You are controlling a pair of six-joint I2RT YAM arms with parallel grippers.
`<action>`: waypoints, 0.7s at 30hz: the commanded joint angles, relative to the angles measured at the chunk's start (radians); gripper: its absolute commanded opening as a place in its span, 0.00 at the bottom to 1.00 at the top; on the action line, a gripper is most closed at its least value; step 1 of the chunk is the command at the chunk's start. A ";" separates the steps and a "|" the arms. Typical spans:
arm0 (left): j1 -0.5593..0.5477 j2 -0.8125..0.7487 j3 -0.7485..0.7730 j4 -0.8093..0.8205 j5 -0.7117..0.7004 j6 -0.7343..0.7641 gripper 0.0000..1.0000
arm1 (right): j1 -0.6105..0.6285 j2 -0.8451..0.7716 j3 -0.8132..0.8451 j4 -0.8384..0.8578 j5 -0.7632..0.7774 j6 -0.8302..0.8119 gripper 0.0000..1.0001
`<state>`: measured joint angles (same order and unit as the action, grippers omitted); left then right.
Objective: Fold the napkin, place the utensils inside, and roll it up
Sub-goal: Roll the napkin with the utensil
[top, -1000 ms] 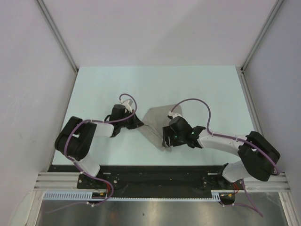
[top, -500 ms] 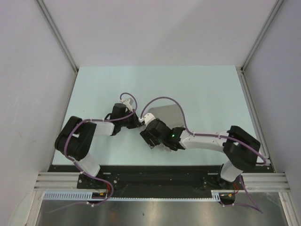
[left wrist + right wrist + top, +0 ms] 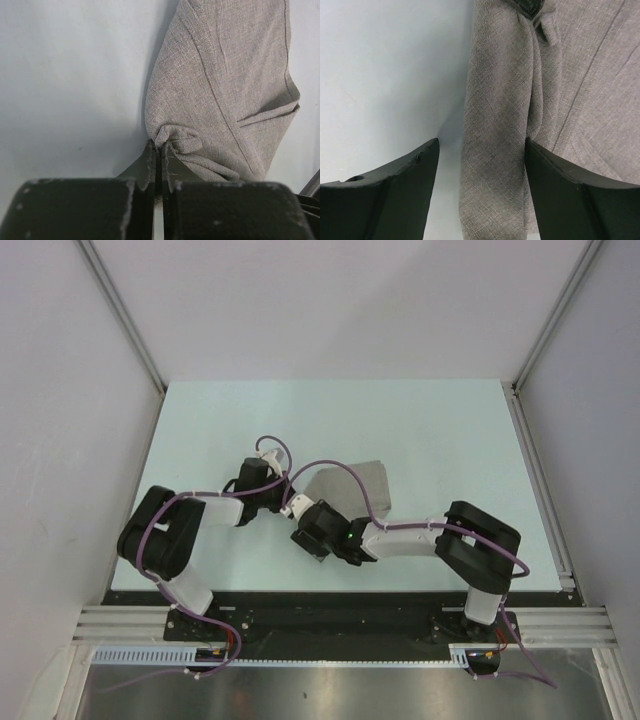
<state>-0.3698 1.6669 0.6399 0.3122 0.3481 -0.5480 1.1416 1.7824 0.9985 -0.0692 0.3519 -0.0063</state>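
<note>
From above, the napkin (image 3: 352, 483) lies near the middle of the pale bench (image 3: 430, 425), partly doubled over. Both arms reach in at its left side. The left gripper (image 3: 287, 502) sits at the cloth's left corner. The right gripper (image 3: 308, 532) is just beside it, nearer the arm bases.

In the left wrist view, the left gripper (image 3: 157, 150) is clamped tight on a bunched corner of the napkin (image 3: 220, 85), with puckers gathering at its tips. The rest of the cloth drapes away over the bench. That pinch looks meant to anchor the corner so the fold does not drag the whole cloth along.

In the right wrist view, the right gripper (image 3: 481, 145) is spread wide and holds nothing. Its fingers (image 3: 395, 180) stand astride a soft ridge of doubled cloth, placed as if to take that edge. Whether they touch the fabric is unclear. The dark tip at the top edge is probably the left gripper at its pinch. I judge the folding step is in hand; no utensils show in any view.
</note>
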 commanded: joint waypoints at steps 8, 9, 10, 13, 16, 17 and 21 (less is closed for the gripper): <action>0.003 0.011 0.014 -0.041 0.012 0.028 0.00 | -0.077 0.060 0.038 0.016 -0.131 0.002 0.64; 0.003 0.007 0.015 -0.038 0.012 0.022 0.00 | -0.080 0.066 0.038 0.008 -0.146 0.028 0.60; 0.003 -0.001 0.015 -0.036 0.014 0.019 0.00 | -0.088 0.078 0.037 -0.013 -0.174 0.038 0.57; 0.003 -0.009 0.023 -0.033 0.015 0.011 0.00 | -0.101 0.097 0.025 -0.038 -0.262 0.081 0.44; 0.003 -0.025 0.026 -0.030 0.002 0.000 0.03 | -0.129 0.112 0.005 -0.037 -0.394 0.129 0.33; 0.005 -0.041 0.030 -0.032 -0.010 -0.003 0.08 | -0.137 0.111 -0.018 -0.032 -0.419 0.146 0.29; 0.029 -0.097 0.027 -0.024 -0.044 -0.029 0.38 | -0.160 0.098 -0.086 0.028 -0.584 0.213 0.20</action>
<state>-0.3649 1.6516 0.6437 0.2958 0.3374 -0.5529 0.9806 1.8179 1.0130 -0.0212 0.0822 0.0826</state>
